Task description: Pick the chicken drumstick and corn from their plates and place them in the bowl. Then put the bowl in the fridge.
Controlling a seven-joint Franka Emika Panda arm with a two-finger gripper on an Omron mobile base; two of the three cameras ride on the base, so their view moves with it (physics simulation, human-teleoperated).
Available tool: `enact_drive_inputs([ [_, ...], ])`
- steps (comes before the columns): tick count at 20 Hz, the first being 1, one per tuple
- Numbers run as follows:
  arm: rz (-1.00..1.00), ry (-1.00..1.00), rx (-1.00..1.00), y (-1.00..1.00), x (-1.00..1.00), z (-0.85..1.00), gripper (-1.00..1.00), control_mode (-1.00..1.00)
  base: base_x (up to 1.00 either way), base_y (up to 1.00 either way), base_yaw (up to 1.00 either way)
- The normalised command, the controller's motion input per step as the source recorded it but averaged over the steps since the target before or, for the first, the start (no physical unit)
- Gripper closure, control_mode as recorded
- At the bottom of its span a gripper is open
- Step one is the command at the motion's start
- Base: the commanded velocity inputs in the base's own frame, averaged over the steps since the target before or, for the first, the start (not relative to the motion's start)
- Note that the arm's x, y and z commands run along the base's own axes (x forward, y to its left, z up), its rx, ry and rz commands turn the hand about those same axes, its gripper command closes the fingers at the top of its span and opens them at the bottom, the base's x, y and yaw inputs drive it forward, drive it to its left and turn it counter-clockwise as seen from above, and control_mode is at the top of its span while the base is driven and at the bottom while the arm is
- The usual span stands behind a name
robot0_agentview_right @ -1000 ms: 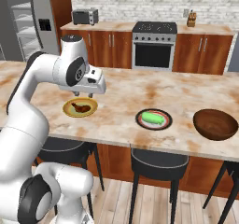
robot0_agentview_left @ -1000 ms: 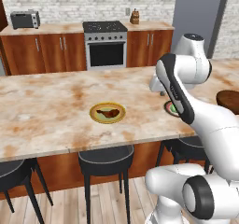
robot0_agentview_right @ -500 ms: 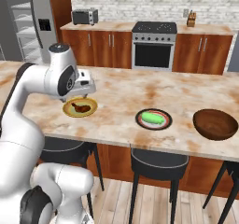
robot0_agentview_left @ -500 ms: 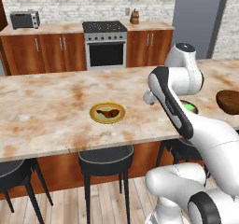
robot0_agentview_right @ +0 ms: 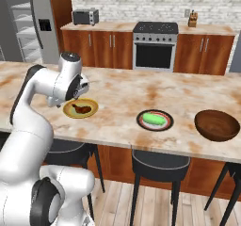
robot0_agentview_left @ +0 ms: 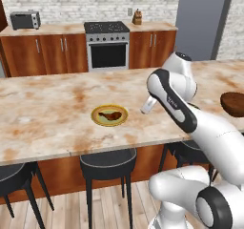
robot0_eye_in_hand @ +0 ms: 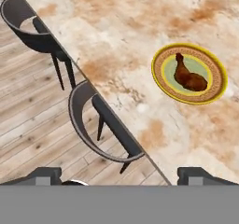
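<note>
gripper (robot0_eye_in_hand: 119, 174): the two dark fingertips stand wide apart at the bottom of the hand view with nothing between them, so it is open and empty; it hangs above the near edge of the tabletop (robot0_agentview_left: 43, 123), tilted down.
chicken drumstick (robot0_eye_in_hand: 189, 75): ahead of the gripper and off toward its right fingertip, lying flat on the yellow-rimmed plate (robot0_eye_in_hand: 161, 76), well apart from the fingertips.
drumstick handling: a judgement only, but it looks small, light and fairly stiff, with a glossy skin that may slip; the thick meaty end offers more surface than the thin tapered end.
where to take hold: probably across the thick part, the fingertips straddling its short axis, coming down from above so the plate rim is not struck.
risk: a low pinch could drag the plate or roll the meat out sideways.
corn (robot0_agentview_right: 154, 119): far beyond the drumstick to the gripper's right, on the black-rimmed plate (robot0_agentview_right: 141, 124); it seems firm and rounded, likely to roll unless gripped across its middle.
bowl (robot0_agentview_right: 220, 125): farther right again on the tabletop, upright and empty.
stool (robot0_eye_in_hand: 100, 125): directly below the gripper, off the tabletop's edge.
fridge (robot0_agentview_right: 26, 27): away behind the arm's left side, door open, white shelves showing.
</note>
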Motion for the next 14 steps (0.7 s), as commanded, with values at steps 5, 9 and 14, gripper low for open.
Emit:
enact_drive_inputs([
  [5,0.24,0.03,-0.03,0.47,0.52,-0.18,-1.00,-1.00,0.00,0.00,0.00],
  [9,0.11,0.02,-0.09,0.43,0.65,-0.21,-1.00,-1.00,0.00,0.00,0.00],
  [14,0.00,0.03,-0.18,0.46,0.68,-0.29,-1.00,-1.00,0.00,0.00,0.00],
])
